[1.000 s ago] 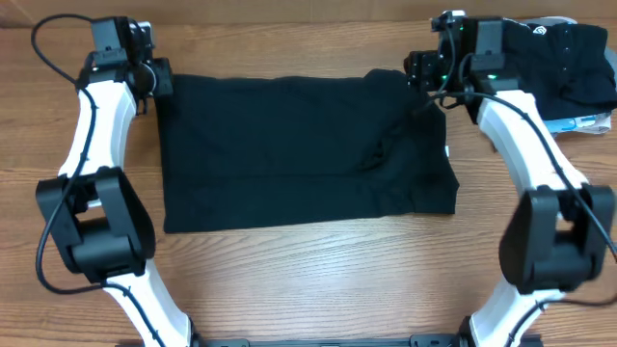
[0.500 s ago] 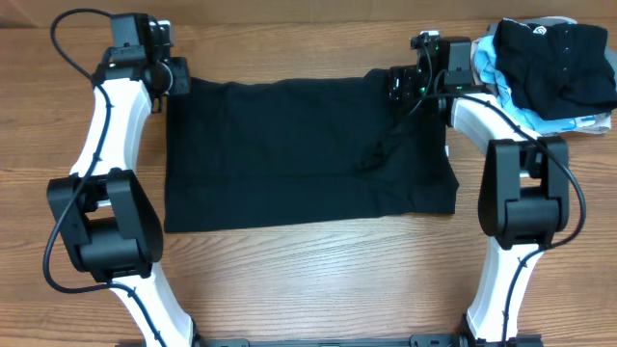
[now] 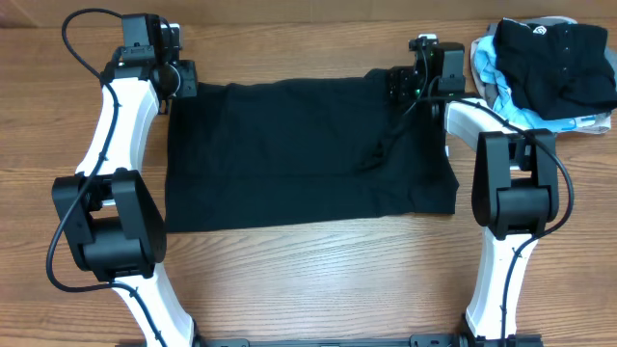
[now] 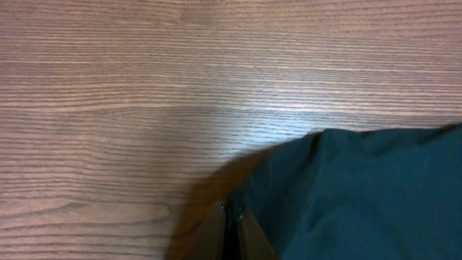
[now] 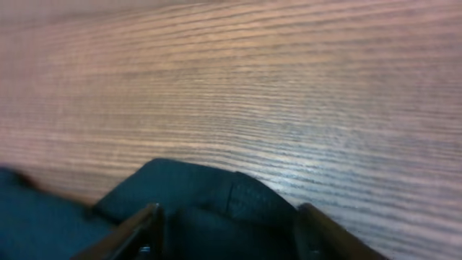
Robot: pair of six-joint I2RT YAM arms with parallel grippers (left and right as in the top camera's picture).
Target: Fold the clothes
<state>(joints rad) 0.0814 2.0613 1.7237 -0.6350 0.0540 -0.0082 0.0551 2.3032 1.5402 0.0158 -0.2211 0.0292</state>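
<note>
Found left gripper (image 4: pixel 231 230) clenched, fingertips pressed together on the edge of the black garment (image 4: pixel 361 195) at its corner. Noted cloth running off to the right of those fingertips in the wrist view, shadow beneath its edge. Noted bare wooden table (image 4: pixel 144 72) ahead of them.

Found right gripper (image 5: pixel 229 217) released, fingers (image 5: pixel 148 230) well apart, straddling a folded corner of the same garment. Noted bare table beyond those fingertips.

Confirmed from overhead: one gripper at each far corner of the garment. Observed garment spread flat between them, reaching back toward the arm bases, with wrinkles near the right gripper. Recorded pile of clothes (image 3: pixel 549 63), dark and light blue, outboard of the right gripper, apart from the garment.
</note>
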